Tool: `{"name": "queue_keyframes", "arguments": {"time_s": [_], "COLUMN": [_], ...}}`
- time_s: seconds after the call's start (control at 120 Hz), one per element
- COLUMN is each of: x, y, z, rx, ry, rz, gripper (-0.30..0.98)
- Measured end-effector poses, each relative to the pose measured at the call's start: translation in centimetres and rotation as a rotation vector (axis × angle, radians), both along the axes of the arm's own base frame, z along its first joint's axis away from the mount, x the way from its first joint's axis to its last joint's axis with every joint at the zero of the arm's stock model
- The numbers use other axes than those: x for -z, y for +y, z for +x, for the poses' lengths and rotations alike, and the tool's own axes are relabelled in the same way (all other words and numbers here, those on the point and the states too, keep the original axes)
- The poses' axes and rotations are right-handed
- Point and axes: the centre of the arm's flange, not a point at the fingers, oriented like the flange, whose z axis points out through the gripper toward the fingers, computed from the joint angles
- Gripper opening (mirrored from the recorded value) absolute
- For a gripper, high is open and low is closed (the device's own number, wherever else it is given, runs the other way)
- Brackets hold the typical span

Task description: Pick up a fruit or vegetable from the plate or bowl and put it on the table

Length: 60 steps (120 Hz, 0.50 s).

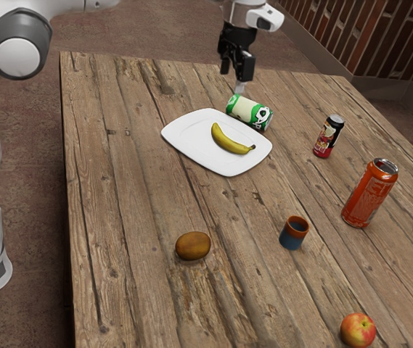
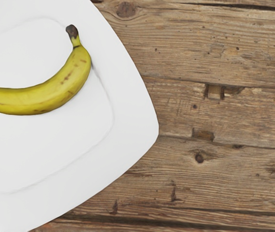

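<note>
Although the banana is likely the thing to fetch, the task looks to be at the approach, before any grasp. The brown wooden surface (image 1: 130, 217) carries a white, rounded-square ceramic plate (image 1: 184, 142) toward its far edge. The claw (image 1: 234, 80), black with two fingers, hangs above that far part, its fingers apart with nothing between them. The curved yellow banana (image 1: 229, 141) lies on the plate, stem toward the corner at the exterior view's right. The next move calls for centring over the banana, fingers across its curve, then lowering and closing.

Of the rest, a tall orange-red can (image 1: 369, 193) stands toward the exterior view's right edge of the surface. A green-and-white can (image 1: 247, 112) lies just beside the plate's far edge and could be nudged. Farther off are a black-and-red can (image 1: 328, 136), a brown oval fruit (image 1: 193, 246), a blue-and-brown cup (image 1: 292, 237) and a red-yellow apple (image 1: 358, 330).
</note>
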Motion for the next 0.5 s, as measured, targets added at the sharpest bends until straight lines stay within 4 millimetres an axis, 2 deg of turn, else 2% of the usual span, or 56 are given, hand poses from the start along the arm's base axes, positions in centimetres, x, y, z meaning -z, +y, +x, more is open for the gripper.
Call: {"name": "queue_keyframes", "arguments": {"time_s": [0.1, 0.258, 0.342, 0.408, 0.5], "x": [0.0, 0.2, -0.8, -0.1, 3.2], "y": [-0.4, -2.6, -3.1, -2.1, 2.0], "z": [0.1, 0.5, 0.7, 1.3, 3.5], "rx": [0.016, 0.063, 0.098, 0.129, 0.179], "ry": [0.000, 0.002, -0.020, -0.011, 0.009], "rz": [0.000, -0.010, -0.002, 0.011, 0.050], "gripper": [0.69, 0.69, 0.69, 0.68, 0.69]}}
